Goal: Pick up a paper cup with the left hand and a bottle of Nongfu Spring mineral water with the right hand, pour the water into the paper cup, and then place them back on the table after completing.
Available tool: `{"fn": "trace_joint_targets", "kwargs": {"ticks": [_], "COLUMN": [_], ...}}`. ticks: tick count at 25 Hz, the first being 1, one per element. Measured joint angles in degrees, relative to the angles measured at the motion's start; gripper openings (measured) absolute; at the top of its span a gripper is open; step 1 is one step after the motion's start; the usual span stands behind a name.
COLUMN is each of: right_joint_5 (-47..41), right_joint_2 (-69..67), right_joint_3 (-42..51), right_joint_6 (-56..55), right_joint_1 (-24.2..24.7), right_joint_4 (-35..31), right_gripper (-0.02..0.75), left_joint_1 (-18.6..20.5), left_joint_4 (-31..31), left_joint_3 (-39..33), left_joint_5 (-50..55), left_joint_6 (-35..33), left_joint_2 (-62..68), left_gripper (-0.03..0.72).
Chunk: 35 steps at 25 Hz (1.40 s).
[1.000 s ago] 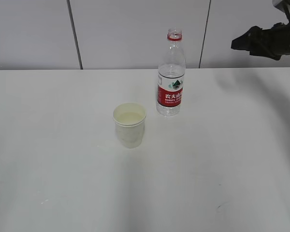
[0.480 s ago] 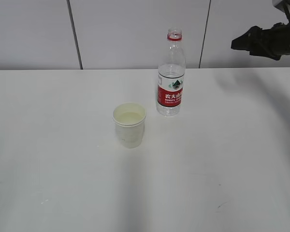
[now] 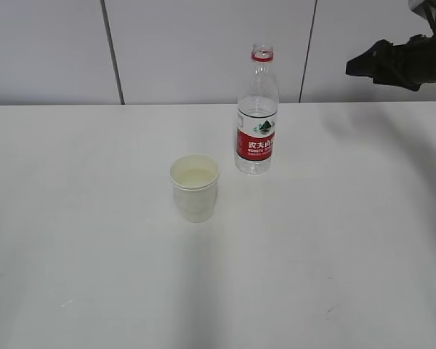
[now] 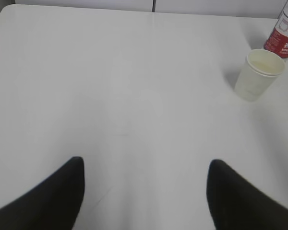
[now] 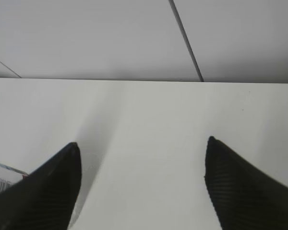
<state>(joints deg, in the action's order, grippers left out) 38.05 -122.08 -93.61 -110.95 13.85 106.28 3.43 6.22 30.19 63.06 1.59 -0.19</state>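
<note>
Nothing is shifting over the last second: I'm seeing the paper cup point(image 3: 195, 187), holding what looks like water, and the uncapped Nongfu Spring bottle point(image 3: 257, 113) standing just apart on the table point(image 3: 73, 218). I'm keeping the right hand point(image 5: 141, 187) and left hand point(image 4: 144, 191) spread wide, empty, well clear. I'm judging the pour finished and both items set back.

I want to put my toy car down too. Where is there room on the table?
Lots of bare table lies left of the paper cup and in front of it. Right of the bottle is bare too. Only the gap between cup and bottle is tight.
</note>
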Motion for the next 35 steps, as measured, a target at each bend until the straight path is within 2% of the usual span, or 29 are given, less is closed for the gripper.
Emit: {"fn": "trace_joint_targets", "kwargs": {"ticks": [2, 3, 8, 13, 17, 20, 29, 35], "right_joint_5": [0.0, 0.0, -1.7, -9.4, -22.0, -33.1, -61.8, -72.6], "right_joint_2": [0.0, 0.0, 0.8, 4.0, 8.0, 10.9, 18.8, 27.1], "right_joint_3": [0.7, 1.5, 7.4, 14.6, 20.6, 23.6, 25.9, 25.9], "right_joint_6": [3.9, 6.4, 22.4, 40.2, 54.6, 66.0, 92.4, 101.2], "right_joint_1": [0.1, 0.1, 0.0, -0.1, -1.0, -2.5, -9.0, -11.9], "right_joint_4": [-1.1, -3.8, -21.2, -40.0, -56.4, -66.3, -85.5, -94.0], "right_gripper": [0.592, 0.592, 0.592, 0.592, 0.592, 0.592, 0.592, 0.592], "left_joint_1": [0.0, 0.0, 0.0, 0.0, 0.0, 0.0, 0.0, 0.0], "left_joint_4": [0.0, 0.0, 0.0, 0.0, 0.0, 0.0, 0.0, 0.0], "left_joint_3": [0.0, 0.0, 0.0, 0.0, 0.0, 0.0, 0.0, 0.0], "left_joint_5": [0.0, 0.0, 0.0, 0.0, 0.0, 0.0, 0.0, 0.0], "left_joint_6": [0.0, 0.0, 0.0, 0.0, 0.0, 0.0, 0.0, 0.0], "left_joint_2": [0.0, 0.0, 0.0, 0.0, 0.0, 0.0, 0.0, 0.0], "left_gripper": [0.489, 0.488, 0.477, 0.468, 0.468, 0.468, 0.453, 0.447]}}
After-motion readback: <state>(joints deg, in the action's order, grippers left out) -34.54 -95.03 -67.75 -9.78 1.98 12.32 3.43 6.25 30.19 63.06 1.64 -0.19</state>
